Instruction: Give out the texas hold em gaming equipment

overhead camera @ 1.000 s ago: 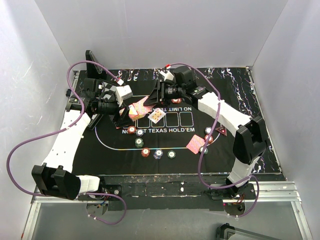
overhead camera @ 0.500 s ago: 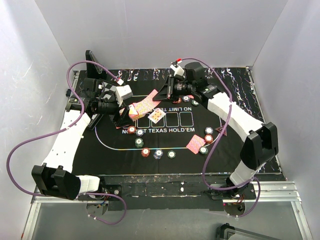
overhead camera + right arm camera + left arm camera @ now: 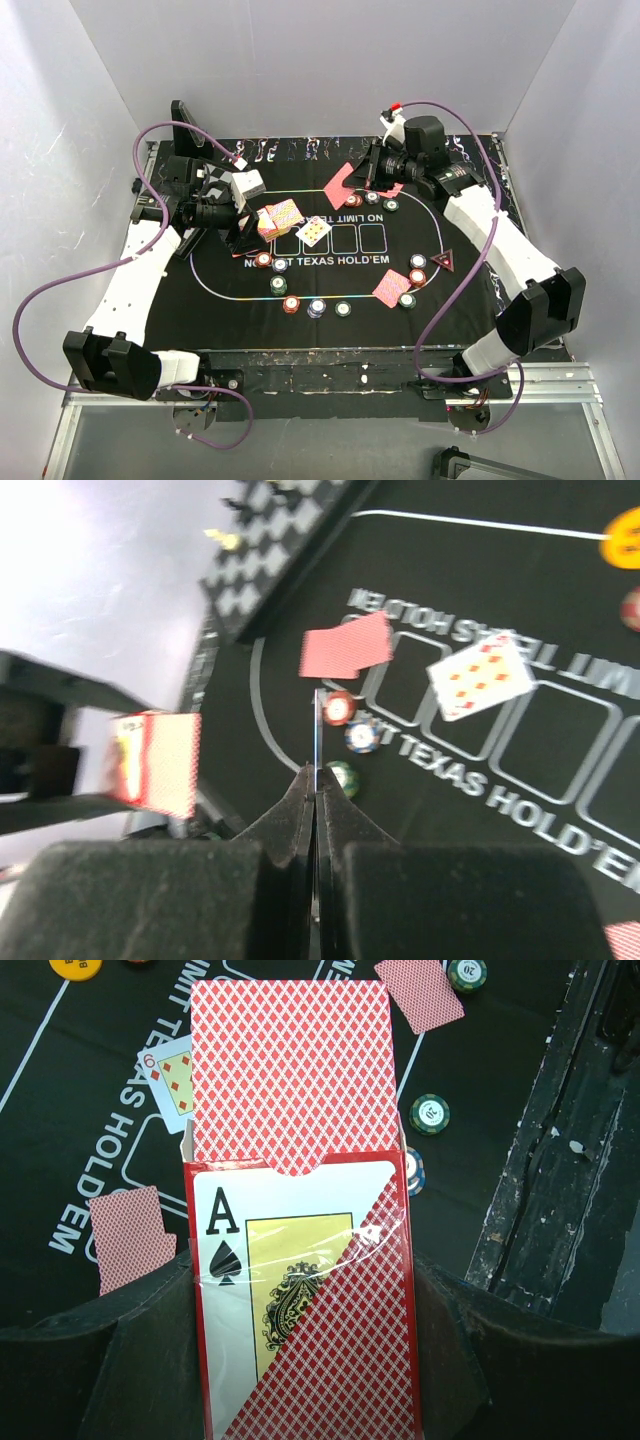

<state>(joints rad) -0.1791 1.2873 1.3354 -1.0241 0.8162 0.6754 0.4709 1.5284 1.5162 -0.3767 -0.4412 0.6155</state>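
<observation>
Top view. The right gripper (image 3: 364, 177) is closed flat on one red-backed card (image 3: 340, 181), held above the far curve of the mat (image 3: 470, 300), near chips (image 3: 372, 198) lying there. The left gripper (image 3: 246, 226) is clamped around the card box (image 3: 279, 217) at the mat's left side. Risk: the card looks pinched at one end only. It may swivel on release and land on those chips.

Left wrist. The box sits upright between the fingers. A red-backed panel rises from its mouth; cards or flap, cannot tell. Risk: any tilt could spill cards onto the nine of diamonds (image 3: 170, 1068) beyond.

Right wrist. The card shows edge-on, a thin line in shut fingertips. Risk: if let go on edge, it may flip face up.
</observation>
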